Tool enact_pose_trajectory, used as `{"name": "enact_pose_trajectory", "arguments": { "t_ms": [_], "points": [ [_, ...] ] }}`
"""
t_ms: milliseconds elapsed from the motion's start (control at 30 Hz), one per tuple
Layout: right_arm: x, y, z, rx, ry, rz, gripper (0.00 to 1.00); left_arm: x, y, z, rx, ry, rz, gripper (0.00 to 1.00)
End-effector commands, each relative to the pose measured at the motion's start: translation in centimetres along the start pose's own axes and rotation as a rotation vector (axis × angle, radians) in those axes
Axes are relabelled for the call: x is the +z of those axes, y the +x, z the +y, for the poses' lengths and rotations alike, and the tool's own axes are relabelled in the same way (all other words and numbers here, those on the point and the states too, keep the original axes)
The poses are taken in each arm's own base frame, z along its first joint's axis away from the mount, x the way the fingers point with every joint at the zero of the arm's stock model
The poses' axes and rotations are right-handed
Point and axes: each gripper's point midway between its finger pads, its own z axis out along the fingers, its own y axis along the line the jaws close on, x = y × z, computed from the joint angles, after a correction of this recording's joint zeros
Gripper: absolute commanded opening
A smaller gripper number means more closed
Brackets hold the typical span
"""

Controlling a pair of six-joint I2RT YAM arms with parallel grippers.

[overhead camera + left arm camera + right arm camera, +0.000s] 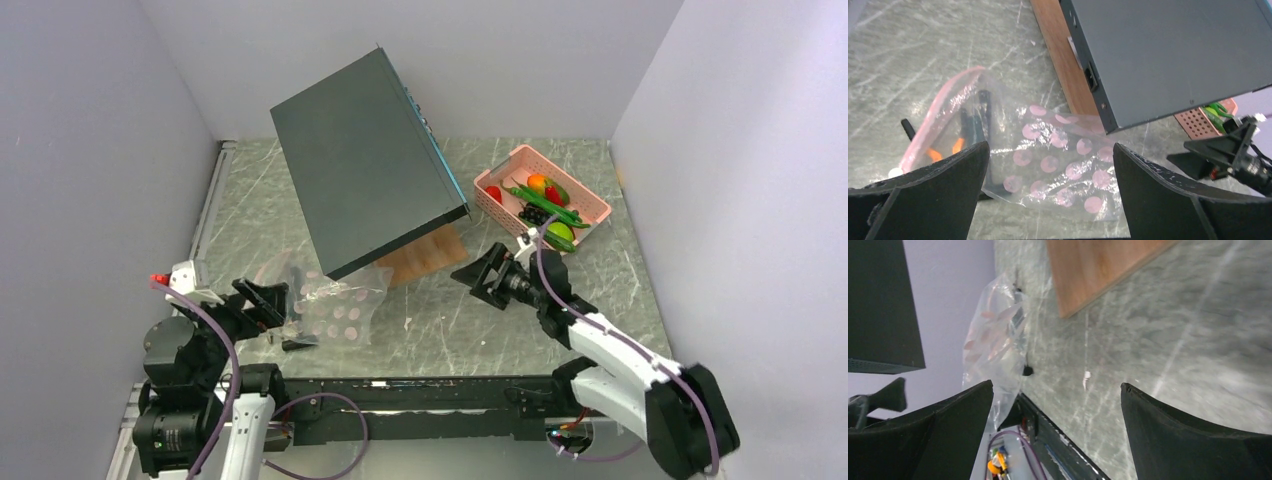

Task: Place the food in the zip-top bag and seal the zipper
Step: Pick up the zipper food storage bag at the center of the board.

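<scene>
Currently, left gripper [262,302] and right gripper [490,272] gaping empty, zip-top bag [342,306] perhaps atop tools [908,129], food [548,205] in basket [598,208]

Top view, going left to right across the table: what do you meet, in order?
left gripper → zip-top bag → wooden board → right gripper → pink basket holding the food. The tilted dark box overlaps several of these, so it is left out.
</scene>
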Motion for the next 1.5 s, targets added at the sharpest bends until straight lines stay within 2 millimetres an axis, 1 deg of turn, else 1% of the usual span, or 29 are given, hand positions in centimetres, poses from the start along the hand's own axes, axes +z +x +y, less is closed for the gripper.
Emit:
{"name": "enact_pose_trajectory", "arguments": {
  "t_ms": [0, 100, 200, 300, 433, 467, 500, 600, 700, 733, 900, 1000, 1067, 1167, 1233, 1267, 1367, 1433, 1467],
  "points": [
    [1.6, -0.8, 6.9, -0.044, -0.275, 0.009, 1.00, -0.3, 1.5, -0.6, -0.046, 0.042, 0.042, 0.99],
    [3.3, 0.4, 7.8, -0.033, -0.315, 0.049, 1.00, -0.9, 1.7, -0.5, -0.047, 0.029, 0.052, 0.99],
    [5.1, 1.2, 8.5, -0.047, -0.314, 0.067, 0.99, -1.6, 1.6, -0.6, -0.049, 0.029, 0.048, 0.99],
    [7.4, 2.1, 8.3, -0.041, -0.257, 0.093, 0.99, -2.0, 1.8, -1.0, -0.068, 0.051, 0.043, 0.99],
    [9.9, 3.7, 8.8, 0.004, -0.303, 0.124, 0.97, -2.1, 2.2, -1.8, -0.100, 0.094, 0.051, 0.99],
    [10.9, 4.3, 8.1, 0.021, -0.291, 0.140, 0.96, -2.0, 2.3, -1.8, -0.105, 0.099, 0.054, 0.99],
    [11.5, 4.4, 8.4, 0.023, -0.315, 0.142, 0.95, -2.1, 2.4, -1.9, -0.107, 0.104, 0.058, 0.99],
    [13.3, 4.8, 8.4, 0.036, -0.335, 0.150, 0.91, -2.3, 2.4, -1.9, -0.111, 0.100, 0.065, 0.99],
    [14.5, 5.2, 7.9, 0.038, -0.331, 0.155, 0.86, -2.7, 2.3, -2.0, -0.109, 0.095, 0.063, 0.99],
    [14.7, 5.3, 7.9, 0.036, -0.337, 0.154, 0.83, -2.8, 2.2, -2.0, -0.108, 0.095, 0.061, 0.99],
    [15.0, 5.9, 8.2, 0.027, -0.377, 0.158, 0.74, -2.7, 2.0, -2.2, -0.111, 0.102, 0.058, 0.99],
    [15.4, 6.1, 8.0, 0.033, -0.382, 0.165, 0.66, -2.3, 1.9, -2.6, -0.123, 0.122, 0.061, 0.99],
    [15.5, 6.3, 8.0, 0.036, -0.394, 0.171, 0.63, -2.1, 1.9, -2.9, -0.132, 0.139, 0.068, 0.99],
    [15.4, 6.3, 8.6, 0.031, -0.422, 0.175, 0.62, -2.0, 1.8, -3.1, -0.135, 0.151, 0.069, 0.99],
    [15.4, 6.4, 8.8, 0.015, -0.433, 0.175, 0.58, -2.1, 1.7, -3.2, -0.135, 0.153, 0.069, 0.99],
    [15.4, 6.3, 8.8, 0.011, -0.434, 0.176, 0.54, -2.2, 1.6, -3.3, -0.134, 0.154, 0.067, 0.99],
    [15.1, 6.4, 9.0, -0.010, -0.458, 0.175, 0.39, -2.4, 1.3, -3.5, -0.130, 0.161, 0.066, 0.99],
    [14.5, 6.4, 9.2, -0.023, -0.486, 0.169, 0.24, -2.4, 1.3, -3.7, -0.127, 0.169, 0.072, 0.99],
    [14.0, 6.4, 9.1, -0.032, -0.495, 0.167, 0.14, -2.5, 1.2, -3.9, -0.124, 0.175, 0.077, 0.99]
  ]
}}
